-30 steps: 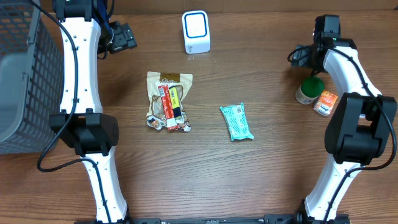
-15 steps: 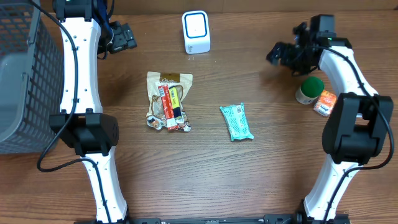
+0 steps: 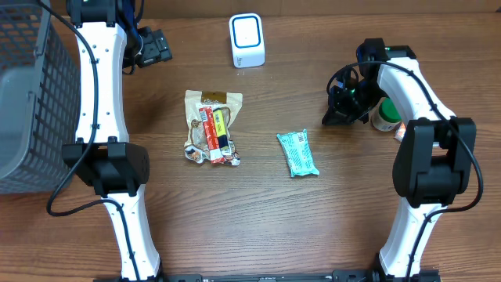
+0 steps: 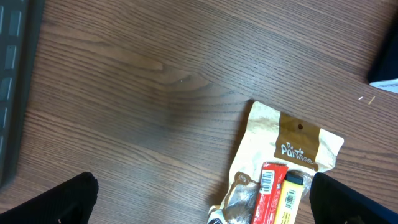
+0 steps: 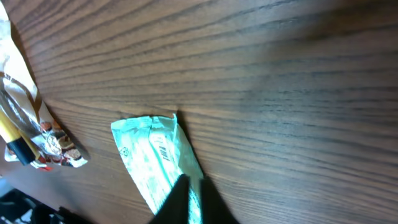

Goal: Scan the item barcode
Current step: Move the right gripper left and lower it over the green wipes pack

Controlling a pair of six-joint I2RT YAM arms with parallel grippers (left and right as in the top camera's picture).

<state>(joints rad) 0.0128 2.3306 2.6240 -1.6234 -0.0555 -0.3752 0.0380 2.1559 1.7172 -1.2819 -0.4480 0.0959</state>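
A teal packet (image 3: 297,153) lies flat at the table's middle; in the right wrist view this teal packet (image 5: 152,155) shows just beyond my fingertips. My right gripper (image 3: 329,117) hovers to its upper right, shut with nothing in it; the right gripper (image 5: 194,178) has its two black fingers almost touching. A beige snack pouch (image 3: 211,125) with red and yellow sticks lies left of centre. The white and blue scanner (image 3: 246,39) stands at the back. My left gripper (image 3: 159,47) is open near the back left; the left gripper (image 4: 202,208) has the pouch (image 4: 280,155) below it.
A grey mesh basket (image 3: 23,102) stands at the left edge. A green-lidded jar (image 3: 386,116) sits close behind my right arm, with a small orange box (image 3: 398,131) mostly hidden beside it.
My right gripper swung from beside the jar at the back right leftward and nearer the teal packet, and its jaws went from open to shut. The left arm has not moved.
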